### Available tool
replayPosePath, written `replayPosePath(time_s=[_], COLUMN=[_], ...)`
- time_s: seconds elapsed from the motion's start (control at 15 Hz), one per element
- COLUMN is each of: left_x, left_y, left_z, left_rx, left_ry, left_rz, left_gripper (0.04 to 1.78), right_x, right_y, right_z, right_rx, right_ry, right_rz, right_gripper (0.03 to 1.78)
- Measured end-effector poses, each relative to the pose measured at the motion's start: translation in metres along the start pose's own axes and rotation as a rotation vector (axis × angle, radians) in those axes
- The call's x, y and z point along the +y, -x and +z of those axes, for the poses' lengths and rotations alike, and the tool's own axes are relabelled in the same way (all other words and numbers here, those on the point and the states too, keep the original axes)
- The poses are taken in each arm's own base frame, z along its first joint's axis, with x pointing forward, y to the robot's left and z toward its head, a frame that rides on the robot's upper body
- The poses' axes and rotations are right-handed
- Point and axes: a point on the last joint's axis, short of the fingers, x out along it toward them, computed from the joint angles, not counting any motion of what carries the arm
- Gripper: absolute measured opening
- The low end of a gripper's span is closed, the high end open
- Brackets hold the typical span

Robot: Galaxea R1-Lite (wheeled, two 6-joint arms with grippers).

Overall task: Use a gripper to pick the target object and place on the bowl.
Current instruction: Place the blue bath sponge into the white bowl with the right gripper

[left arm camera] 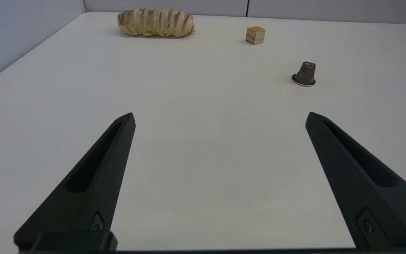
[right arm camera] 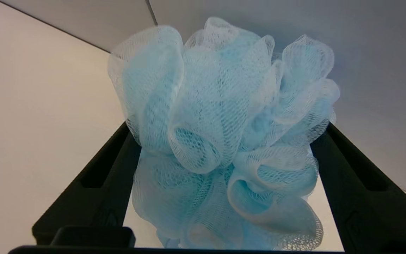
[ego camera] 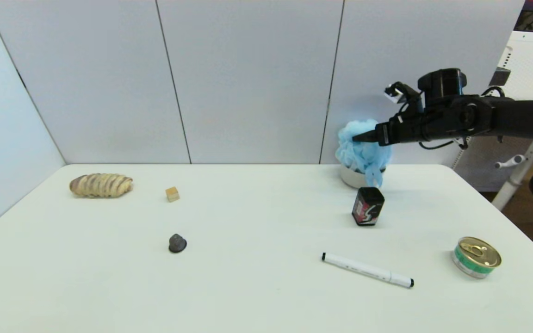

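The light-blue mesh bath pouf [ego camera: 362, 152] sits on the off-white bowl [ego camera: 350, 178] at the back right of the table, its ribbon hanging over the bowl's front. My right gripper [ego camera: 358, 137] reaches in from the right at the pouf's top. In the right wrist view the pouf [right arm camera: 220, 123] fills the space between the spread fingers of the right gripper [right arm camera: 227, 123], which is open and level with the pouf. The bowl is hidden in that view. My left gripper [left arm camera: 220, 118] is open and empty, low over bare table, out of the head view.
A black box [ego camera: 368, 206] stands just in front of the bowl. A white marker [ego camera: 367, 270] and a tin can [ego camera: 476, 256] lie front right. A striped bread-like roll [ego camera: 101, 185], a wooden cube [ego camera: 172, 194] and a dark capsule [ego camera: 177, 243] are on the left.
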Motion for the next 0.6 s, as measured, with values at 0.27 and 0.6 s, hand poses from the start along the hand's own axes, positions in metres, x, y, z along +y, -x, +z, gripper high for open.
replayPosePath(time_s=[0.27,0.6], left_x=[0.0,0.0], left_y=[0.0,0.0], left_z=[0.0,0.0], left_rx=[0.0,0.0], left_ry=[0.0,0.0], left_rz=[0.0,-0.001], left_gripper=[1.71,1.71], right_x=[0.002,0.014], right_y=[0.015,0.065], right_z=[0.012,0.041], right_rx=[-0.029,-0.097], right_ry=[0.002,0.005], right_rz=[-0.012,-0.028], right_gripper=[1.62,1.66])
